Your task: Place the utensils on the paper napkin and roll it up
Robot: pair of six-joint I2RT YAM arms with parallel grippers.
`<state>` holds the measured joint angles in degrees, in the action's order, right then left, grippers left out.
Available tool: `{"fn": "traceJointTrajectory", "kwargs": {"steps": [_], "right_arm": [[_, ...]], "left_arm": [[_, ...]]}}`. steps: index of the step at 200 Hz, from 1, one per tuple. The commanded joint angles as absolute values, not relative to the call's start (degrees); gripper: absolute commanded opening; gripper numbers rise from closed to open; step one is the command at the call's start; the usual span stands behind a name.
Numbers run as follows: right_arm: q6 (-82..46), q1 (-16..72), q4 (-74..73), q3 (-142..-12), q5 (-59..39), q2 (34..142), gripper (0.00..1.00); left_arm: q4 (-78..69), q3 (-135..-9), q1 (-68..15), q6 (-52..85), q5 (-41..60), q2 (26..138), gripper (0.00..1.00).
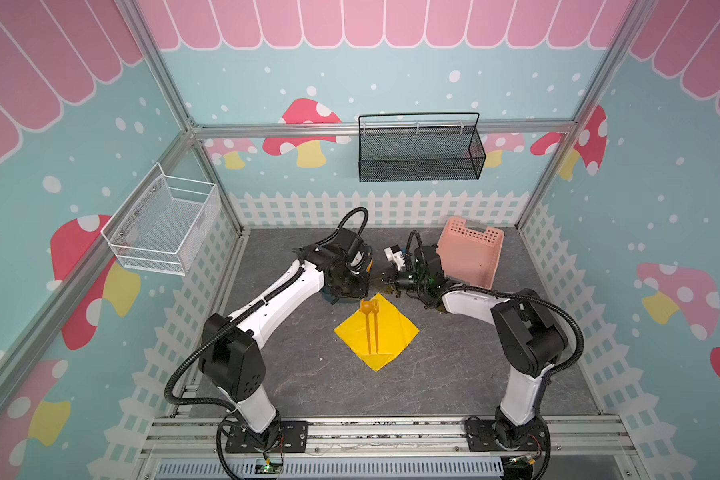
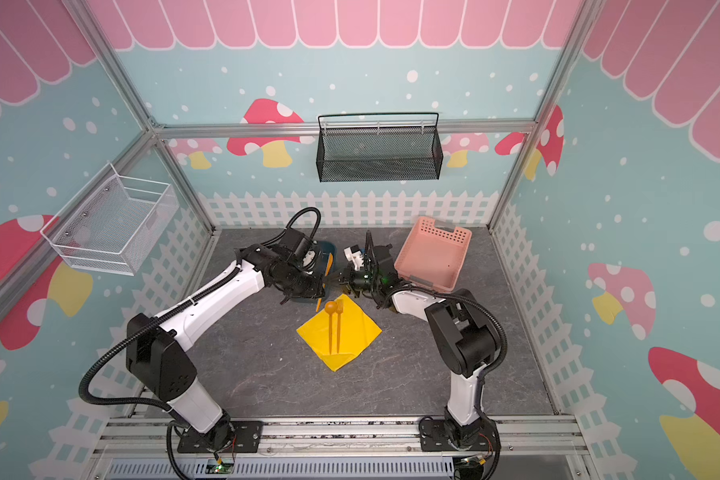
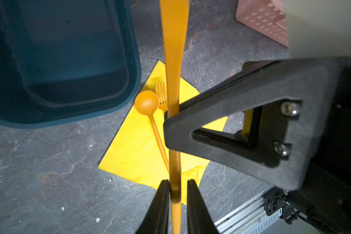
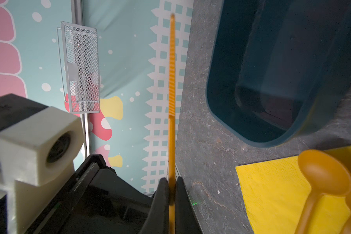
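Lying on the table (image 1: 308, 374), the napkin (image 1: 395, 332) is seen in both top views as a diamond, with the spoon (image 1: 368, 328) and fork (image 1: 376, 328) laid side by side on it. Over its far corner both arms are bent inward, wrists meeting. The grips are made clear only in the wrist views: the knife (image 3: 173, 60) is clamped by the right gripper (image 4: 171, 180), while the left gripper (image 3: 177, 182) is parted narrowly around one end. Beyond, the tub (image 3: 137, 60) is seen.
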<state>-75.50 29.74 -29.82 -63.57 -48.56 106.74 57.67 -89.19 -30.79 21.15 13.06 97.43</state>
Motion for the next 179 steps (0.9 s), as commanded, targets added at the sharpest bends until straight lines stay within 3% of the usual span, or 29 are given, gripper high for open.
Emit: {"fn": "traceJointTrajectory", "kwargs": {"steps": [1, 49, 106, 141, 179], "right_arm": [[-76.3, 30.2, -31.1, -63.9, -48.6, 106.4, 0.02], [-76.2, 30.2, -31.0, -63.9, -48.6, 106.5, 0.02], [-76.0, 30.3, -31.0, -63.9, -48.6, 106.2, 0.03], [-69.5, 30.0, -25.6, -64.9, -46.4, 103.6, 0.17], [-63.5, 28.6, -24.5, -63.3, -45.3, 98.3, 0.25]], "left_arm": [[59.1, -90.7, -31.1, 19.9, 13.3, 98.5, 0.19], [59.4, -91.0, -31.5, 19.8, 13.4, 99.2, 0.2], [59.5, -91.2, -31.5, 19.7, 12.9, 99.3, 0.15], [59.4, -91.7, -31.5, 19.6, 11.0, 98.1, 0.09], [57.5, -92.2, -31.5, 19.5, 10.5, 95.2, 0.07]]}}
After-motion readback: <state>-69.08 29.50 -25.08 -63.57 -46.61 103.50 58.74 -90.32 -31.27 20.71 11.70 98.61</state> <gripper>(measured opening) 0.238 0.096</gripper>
